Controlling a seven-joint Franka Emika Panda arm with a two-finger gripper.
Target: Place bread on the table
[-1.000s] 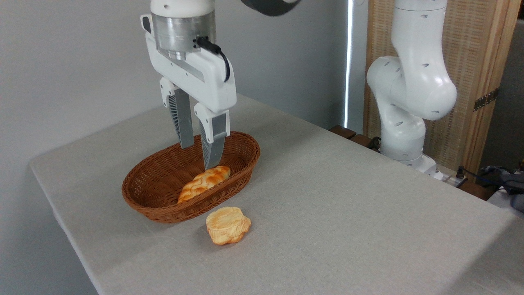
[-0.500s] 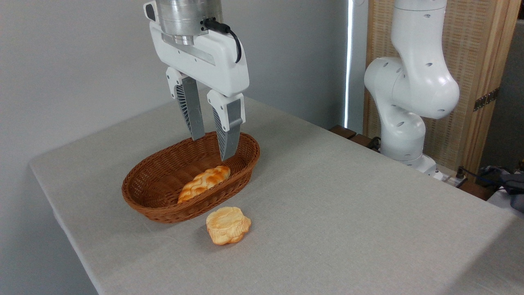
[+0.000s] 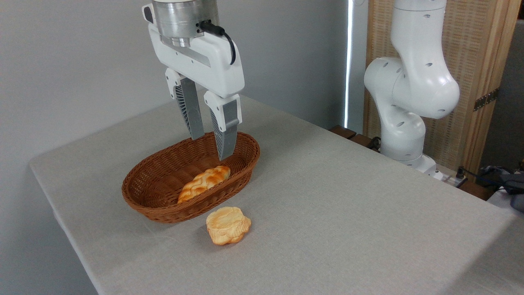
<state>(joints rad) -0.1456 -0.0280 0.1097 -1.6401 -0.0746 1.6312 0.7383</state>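
The bread (image 3: pixel 228 224), a small round golden-tan bun with lumpy edges, lies on the table (image 3: pixel 348 213) just in front of the wicker basket (image 3: pixel 155 205). My gripper (image 3: pixel 211 148) hangs above the right half of the basket, well clear of the bun. Its two grey fingers are apart and hold nothing. A longer braided orange-glazed loaf (image 3: pixel 204 183) lies inside the basket below the fingertips, not touched by them.
The arm's white base (image 3: pixel 409 102) stands off the table's far right edge. A grey wall runs behind, with a wooden screen (image 3: pixel 483 82) at the right. The table's left and front-left edges are close to the basket.
The gripper rose slightly above the basket and shifted a little sideways. Bun and loaf have not moved.
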